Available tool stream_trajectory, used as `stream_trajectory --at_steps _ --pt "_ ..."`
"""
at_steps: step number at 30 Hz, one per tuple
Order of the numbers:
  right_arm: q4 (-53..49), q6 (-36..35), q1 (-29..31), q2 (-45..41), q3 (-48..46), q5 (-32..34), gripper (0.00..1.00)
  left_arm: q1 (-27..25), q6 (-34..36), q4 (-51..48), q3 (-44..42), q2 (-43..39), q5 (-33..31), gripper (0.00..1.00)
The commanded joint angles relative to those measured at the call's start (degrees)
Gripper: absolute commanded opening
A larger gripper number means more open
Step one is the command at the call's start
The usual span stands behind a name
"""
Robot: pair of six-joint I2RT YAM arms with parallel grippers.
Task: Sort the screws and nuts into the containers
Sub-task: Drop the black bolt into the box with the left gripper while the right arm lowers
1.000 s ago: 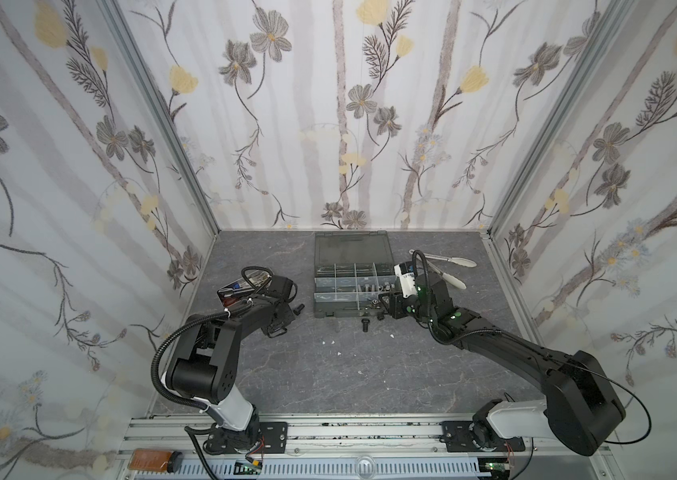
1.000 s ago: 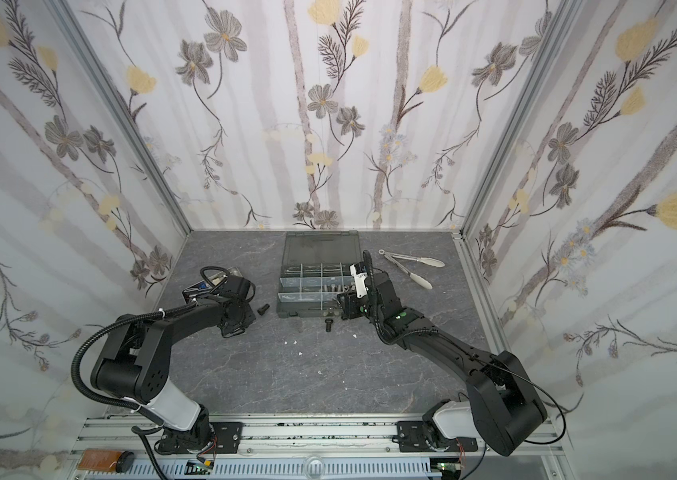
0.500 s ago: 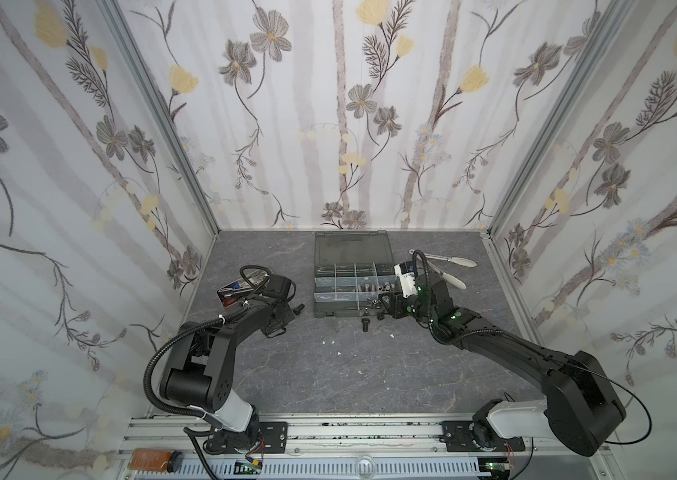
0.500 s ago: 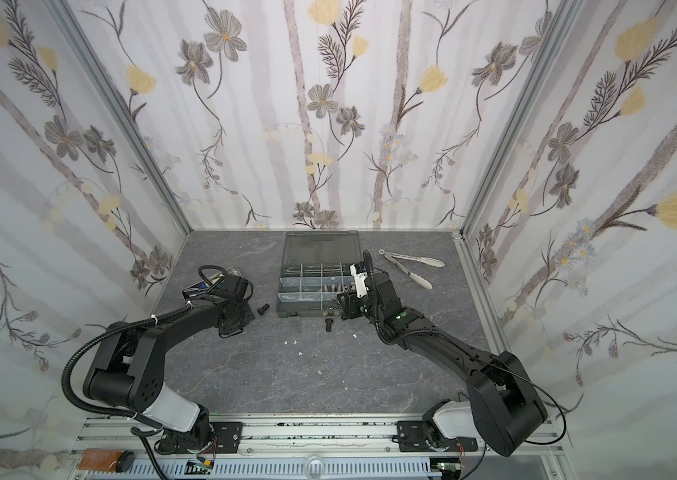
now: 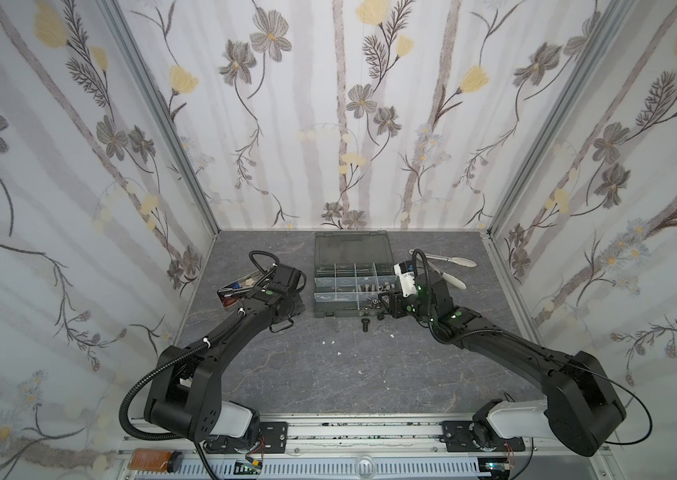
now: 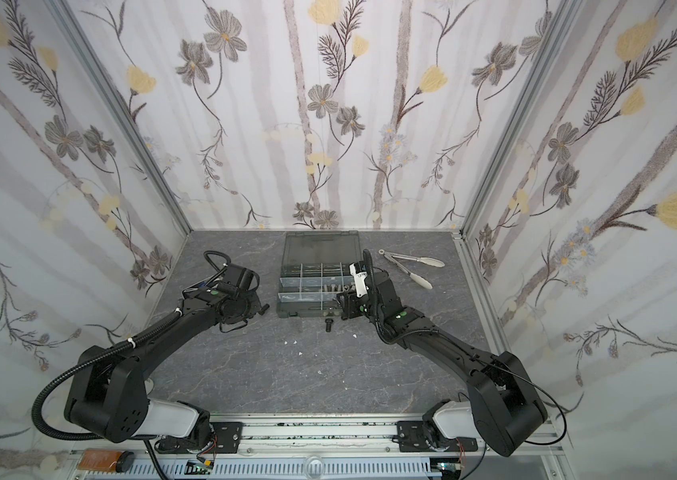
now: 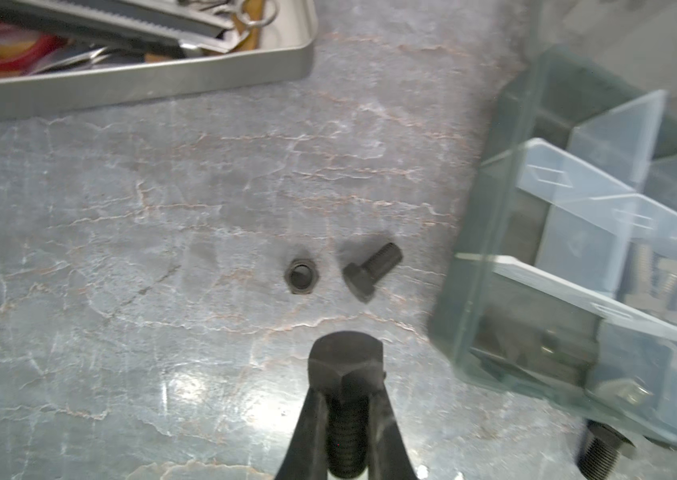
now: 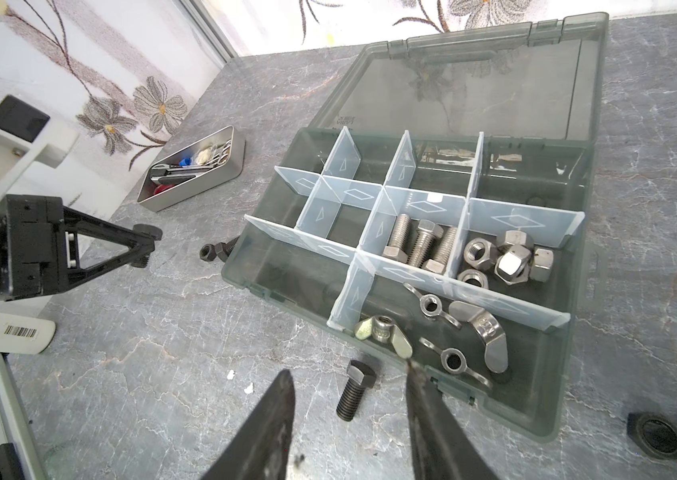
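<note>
I can read no brand. The barcode sticker (image 8: 21, 331) on a white bottle shows bars only, and the moulded mark on the clear lid (image 8: 474, 95) is too small to make out. My left end effector (image 7: 345, 395) is pinching a black screw (image 7: 345, 365) by its shank, above the surface (image 7: 162, 208) left of the organizer box (image 8: 553, 419). In the right wrist view its head sits above the fingertips, thread below.

My right end effector (image 8: 349, 370) is spread and holds nothing, by the box's near right corner. A loose black screw (image 8: 355, 388) lies just near of the box, head toward it, long axis near-to-far. Three silver screws (image 8: 420, 247) lie side by side in a middle compartment, with silver nuts (image 8: 507, 259) in the compartment to their right.
</note>
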Motion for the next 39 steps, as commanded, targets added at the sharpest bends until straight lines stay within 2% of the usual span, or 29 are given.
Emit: stream_trajectory --at_steps 1,12,20,26,33,36,39 --pt "-0.26 0.65 -0.01 -1.29 -0.76 -0.24 0.45 -2.36 -0.36 -1.21 3.15 1.43 -0.38 0.06" --pt "-2.87 0.94 -0.01 -6.33 -6.67 1.73 0.45 -9.28 -0.36 1.59 20.27 17.84 1.06 0.03" --pt "-4.94 1.22 0.04 -9.99 -9.32 2.52 0.45 -10.70 0.16 1.50 31.86 29.78 3.24 0.02" --pt "-6.96 1.42 -0.01 -11.94 -10.51 3.12 0.46 -11.01 0.39 1.28 36.77 35.52 4.74 0.02" --pt "-7.26 5.91 0.75 -14.50 -12.97 4.85 0.49 -11.16 0.70 1.24 38.91 38.52 5.27 0.14" --pt "-7.09 8.07 2.85 -14.82 -13.65 6.97 0.51 -11.11 0.78 1.54 38.79 38.24 5.23 0.24" --pt "-8.49 9.70 6.66 -13.19 -12.69 10.67 0.57 -11.14 1.13 1.87 38.29 37.24 5.38 0.42"
